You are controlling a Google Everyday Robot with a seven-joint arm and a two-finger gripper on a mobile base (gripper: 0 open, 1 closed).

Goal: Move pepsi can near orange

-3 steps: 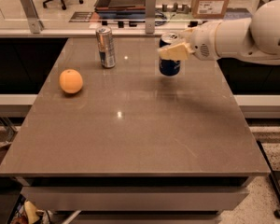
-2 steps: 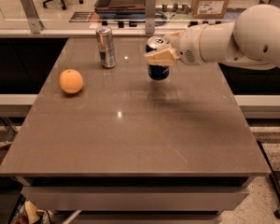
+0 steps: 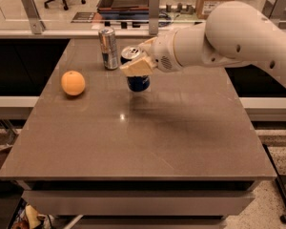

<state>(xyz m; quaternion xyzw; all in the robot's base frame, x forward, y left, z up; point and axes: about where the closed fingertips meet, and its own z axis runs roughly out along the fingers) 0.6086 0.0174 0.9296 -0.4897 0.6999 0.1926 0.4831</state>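
Observation:
My gripper (image 3: 136, 66) is shut on the pepsi can (image 3: 137, 82), a dark blue can with a silver top, and holds it slightly above the table near the middle of its far half. The white arm reaches in from the right. The fingers cover the can's upper side, so only its silver top and blue lower part show. The orange (image 3: 73, 83) sits on the table to the left of the can, about two can-widths away from it.
A taller, slimmer silver can (image 3: 108, 48) stands upright near the table's far edge, just behind and left of the held can. The brown table (image 3: 133, 142) stretches toward me. A glass barrier with metal posts (image 3: 154, 12) runs behind its far edge.
My gripper has carried the pepsi can to the left, from the right of the table's middle to a spot beside the silver can and closer to the orange.

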